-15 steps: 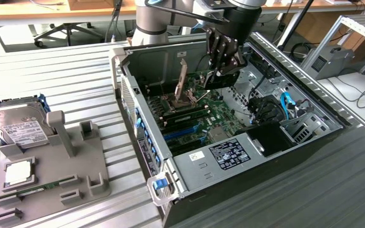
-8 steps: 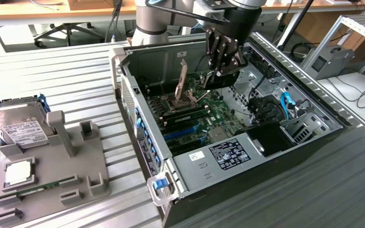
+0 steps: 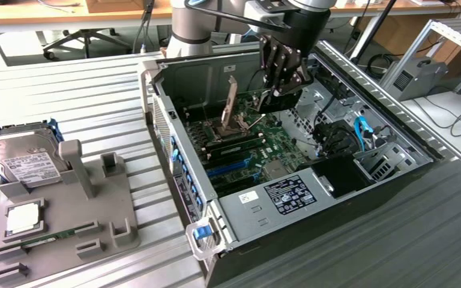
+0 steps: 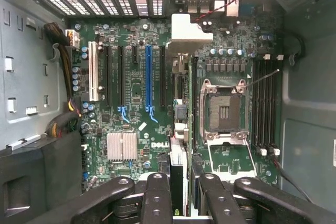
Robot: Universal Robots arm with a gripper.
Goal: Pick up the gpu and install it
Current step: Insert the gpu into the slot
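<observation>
My gripper (image 3: 282, 90) reaches down into the open computer case (image 3: 239, 207) and hangs above the motherboard (image 3: 275, 147). It is shut on the gpu (image 3: 278, 101), which shows as a dark card under the fingers. In the wrist view the gpu (image 4: 178, 174) runs edge-on away from the gripper (image 4: 181, 203), and its silver end bracket (image 4: 190, 31) lies toward the case's rear wall. The card hangs over the board between the blue expansion slot (image 4: 148, 77) and the CPU socket (image 4: 224, 111). I cannot tell whether it touches a slot.
A grey fixture (image 3: 94, 228) at the exterior view's left holds a hard drive (image 3: 22, 159), a CPU chip (image 3: 24, 216) and a RAM stick (image 3: 50, 237). The gpu's end bracket (image 3: 232, 102) stands upright beside the gripper. Cables (image 4: 63, 77) and a drive bay (image 3: 347, 174) line the case sides.
</observation>
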